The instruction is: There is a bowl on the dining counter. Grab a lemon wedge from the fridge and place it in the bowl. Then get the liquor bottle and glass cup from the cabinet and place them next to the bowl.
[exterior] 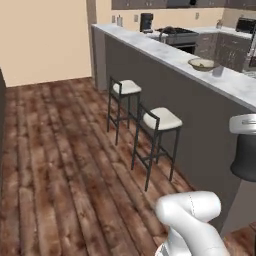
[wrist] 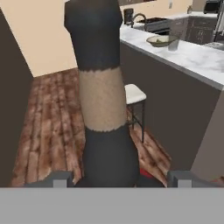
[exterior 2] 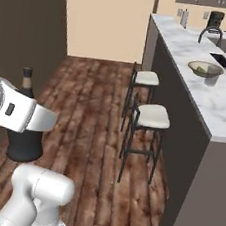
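Here, liquor bottle (wrist: pixel 103 87) upright between the fingers (wrist: pixel 61 179), hand (wrist: pixel 118 180) gripping its body.

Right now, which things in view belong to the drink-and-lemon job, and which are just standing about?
Job:
- liquor bottle, upright between the pincer's fingers
- bowl on the dining counter
- glass cup beside the bowl

Standing about:
- two bar stools
- sink faucet
- coffee machine

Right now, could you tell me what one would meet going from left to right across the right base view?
Liquor bottle → far bar stool → near bar stool → bowl on the dining counter.
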Robot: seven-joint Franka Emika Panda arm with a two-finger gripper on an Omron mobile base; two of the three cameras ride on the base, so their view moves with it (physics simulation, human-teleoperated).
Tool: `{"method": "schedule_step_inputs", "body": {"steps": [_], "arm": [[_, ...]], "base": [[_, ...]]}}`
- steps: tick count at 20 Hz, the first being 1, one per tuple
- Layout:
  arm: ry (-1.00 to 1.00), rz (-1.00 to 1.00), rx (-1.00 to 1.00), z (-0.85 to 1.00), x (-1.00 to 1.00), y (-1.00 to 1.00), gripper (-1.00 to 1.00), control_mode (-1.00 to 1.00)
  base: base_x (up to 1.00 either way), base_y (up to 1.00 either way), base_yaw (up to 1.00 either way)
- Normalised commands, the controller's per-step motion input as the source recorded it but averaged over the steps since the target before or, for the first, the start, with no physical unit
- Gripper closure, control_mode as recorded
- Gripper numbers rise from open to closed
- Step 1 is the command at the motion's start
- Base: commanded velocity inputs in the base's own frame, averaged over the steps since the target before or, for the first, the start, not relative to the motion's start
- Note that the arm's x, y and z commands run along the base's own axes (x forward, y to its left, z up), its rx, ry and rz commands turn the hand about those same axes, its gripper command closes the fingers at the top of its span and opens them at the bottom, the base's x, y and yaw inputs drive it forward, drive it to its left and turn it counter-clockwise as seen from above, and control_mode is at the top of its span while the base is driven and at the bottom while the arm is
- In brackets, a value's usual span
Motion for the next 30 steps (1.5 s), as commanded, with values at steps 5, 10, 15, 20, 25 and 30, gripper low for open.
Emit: {"method": "schedule_step_inputs", "body": {"steps": [5,10,15,20,25,30], "arm": [[0.00,0.00,0.00,0.00,0.00,0.00,1.00,1.00],[0.00,0.00,0.00,0.00,0.00,0.00,1.00,1.00],[0.00,0.00,0.00,0.00,0.00,0.00,1.00,1.00],[0.00,0.00,0.00,0.00,0.00,0.00,1.00,1.00],[0.00,0.00,0.00,0.00,0.00,0.00,1.00,1.00],[0.00,0.00,0.00,0.00,0.00,0.00,1.00,1.00]], "base": [[0.54,0.99,-0.57],[0.52,1.00,-0.53],[0.64,1.00,-0.53],[0.65,1.00,-0.52],[0.61,1.00,-0.50],[0.50,0.94,-0.50]]}}
